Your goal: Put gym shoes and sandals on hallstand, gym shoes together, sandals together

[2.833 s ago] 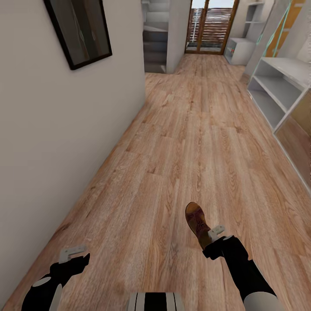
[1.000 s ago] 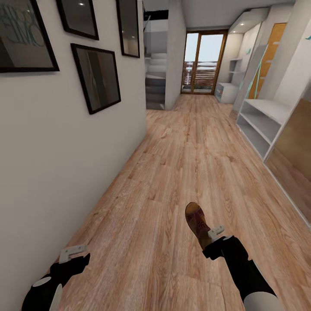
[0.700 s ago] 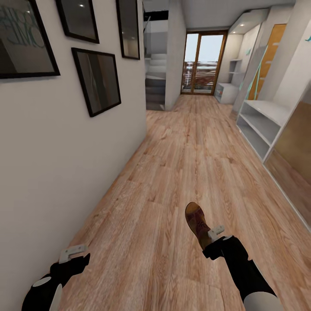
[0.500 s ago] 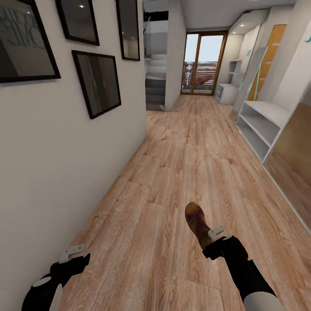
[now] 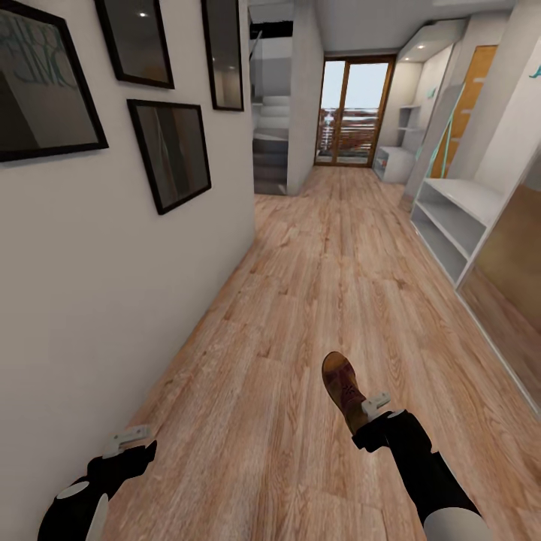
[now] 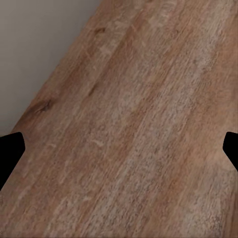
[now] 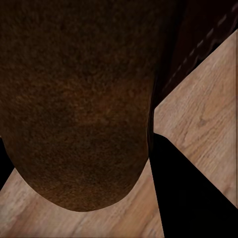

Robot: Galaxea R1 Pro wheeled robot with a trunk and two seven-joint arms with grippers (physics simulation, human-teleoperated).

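Sandal [image 5: 344, 389] is what catches my eye first: one brown leather sandal held well above the corridor floor [image 5: 315, 285], low and a little right of centre in the head view, toe pointing up the hallway.

Working across from the left edge of that view, a pale wall [image 5: 113, 300] carries four dark framed pictures [image 5: 169, 154] in the upper left. Down in the lower left corner the left gripper [image 5: 126, 439] hangs over bare planks close to the wall's foot, holding nothing. In the left wrist view its two black fingertips [image 6: 10, 151] sit at opposite edges with wood grain between them, so the jaws are spread wide.

Toward the middle, the light brown planks run away to a glazed wooden door [image 5: 353, 109] at the top centre, with a stairway [image 5: 269, 150] just left of it.

Lower right of centre, the right gripper [image 5: 370, 409] is clamped on the sandal's heel end, its black arm running off the bottom right. In the right wrist view the sandal's dark suede-like surface [image 7: 74, 99] looms close, with a black finger [image 7: 188, 198] beside it and floor beyond.

Along the right edge stands a pale grey-white low unit with two open shelf levels [image 5: 451, 218], well apart from the sandal. Whether this is the hallstand I cannot tell from here. Another white unit [image 5: 394, 161] sits farther back near the door.
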